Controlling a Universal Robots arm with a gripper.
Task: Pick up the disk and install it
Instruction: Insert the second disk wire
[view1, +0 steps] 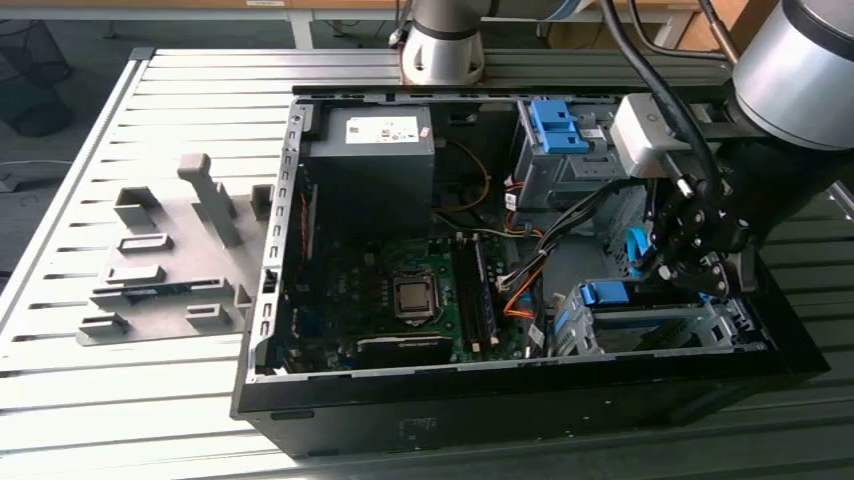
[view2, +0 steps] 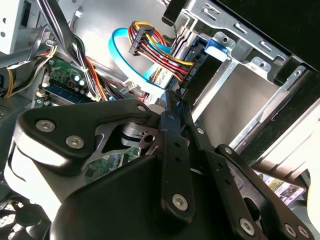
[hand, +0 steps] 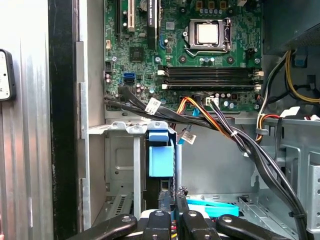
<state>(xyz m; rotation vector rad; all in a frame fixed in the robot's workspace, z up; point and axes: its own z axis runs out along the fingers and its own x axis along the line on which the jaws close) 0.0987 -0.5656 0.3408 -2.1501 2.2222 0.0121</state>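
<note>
1. The disk is sitting in the drive cage at the lower right of the exterior view, inside the open computer case; its blue carrier tab is showing above the cage's silver frame. In the first wrist view the blue tab is standing just above the claw's tips, and in the second wrist view the disk's flat grey face is lying in the metal bay.
2. The claw is hanging over that cage at the right of the exterior view, very near the blue tab. Its dark fingers are standing close together, nearly pressed shut; I cannot tell whether they are pinching anything.
3. A bundle of coloured cables is running across the middle of the first wrist view, between the motherboard and the cage.
4. A grey power-supply box is resting at the case's upper left, and a second blue bracket is sitting at the upper right.
5. The case is lying on a slatted metal desk, with grey fixture blocks at the left.
</note>
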